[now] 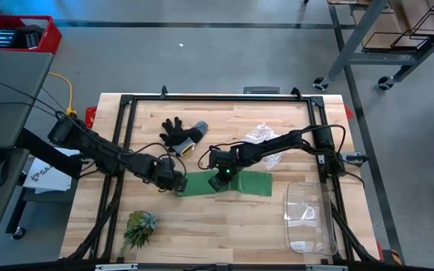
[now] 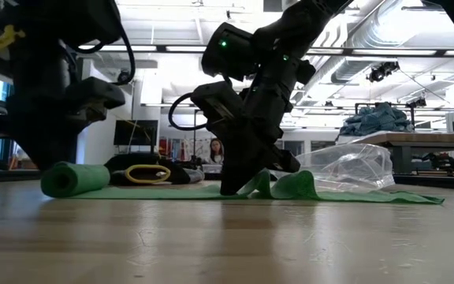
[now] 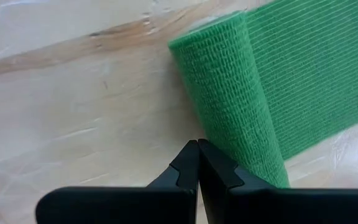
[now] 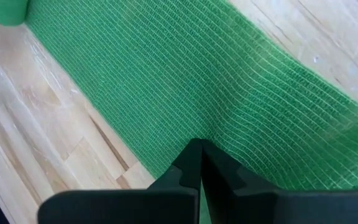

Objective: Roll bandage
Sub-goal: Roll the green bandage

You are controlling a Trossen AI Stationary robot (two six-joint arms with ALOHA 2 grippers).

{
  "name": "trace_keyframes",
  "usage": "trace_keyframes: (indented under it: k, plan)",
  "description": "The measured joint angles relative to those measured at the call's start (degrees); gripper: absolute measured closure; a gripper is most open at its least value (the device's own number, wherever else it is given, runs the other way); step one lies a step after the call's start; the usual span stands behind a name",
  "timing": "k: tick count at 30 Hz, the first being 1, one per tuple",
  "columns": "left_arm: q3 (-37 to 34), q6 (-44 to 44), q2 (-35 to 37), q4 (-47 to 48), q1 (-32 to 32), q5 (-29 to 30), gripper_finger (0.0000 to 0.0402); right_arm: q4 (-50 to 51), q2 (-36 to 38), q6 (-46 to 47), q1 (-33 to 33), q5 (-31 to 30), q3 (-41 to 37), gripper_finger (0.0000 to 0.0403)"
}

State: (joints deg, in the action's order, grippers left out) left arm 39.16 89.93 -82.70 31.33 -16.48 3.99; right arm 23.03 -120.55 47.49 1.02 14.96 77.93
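You have one bandage on the wooden table, near its middle: a green strip lying flat, with one end already wound into a small roll. Also on the table you have two black-and-grey gloves, one green plant tuft, one crumpled clear plastic bag and one clear plastic container.

Your left gripper comes in low from the left side and sits just beside the rolled end; its fingers are pressed together with nothing between them.

Your right gripper reaches in from the right side, points down onto the flat strip and bunches it a little. Its fingers are also pressed together.
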Motion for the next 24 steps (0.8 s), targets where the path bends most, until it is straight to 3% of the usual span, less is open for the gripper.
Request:
trace_keyframes:
  k: [16,24]
  plan:
    - [0.02,-1.12,2.07,-2.44,0.16,1.97,0.0402,0.07,0.50,0.21,0.00,0.05,-0.07,0.0403]
    - [0.02,-1.59,2.05,-2.15,0.25,2.03,0.0401,-0.74,4.31,1.76,-0.28,-4.18,-0.22,0.0403]
